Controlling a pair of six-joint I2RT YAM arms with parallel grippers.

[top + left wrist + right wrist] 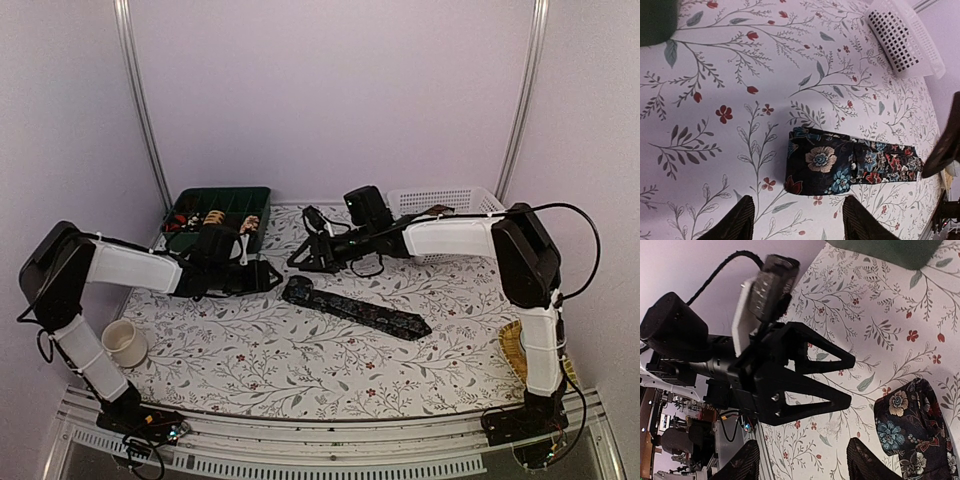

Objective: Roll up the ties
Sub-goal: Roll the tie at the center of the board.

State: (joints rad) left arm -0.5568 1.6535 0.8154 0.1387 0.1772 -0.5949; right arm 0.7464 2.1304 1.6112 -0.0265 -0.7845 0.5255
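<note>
The tie (355, 306) lies stretched across the table (250, 355), its wide end folded over just ahead of your left gripper (797, 226). Catch that fold squarely and keep the edges lined up as you roll. Left gripper and right gripper (800, 467): both half open, holding nothing.

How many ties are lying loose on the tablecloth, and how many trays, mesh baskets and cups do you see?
Loose tie: 1
Green tray: 1
White mesh basket: 1
White cup: 1
Total: 4
</note>
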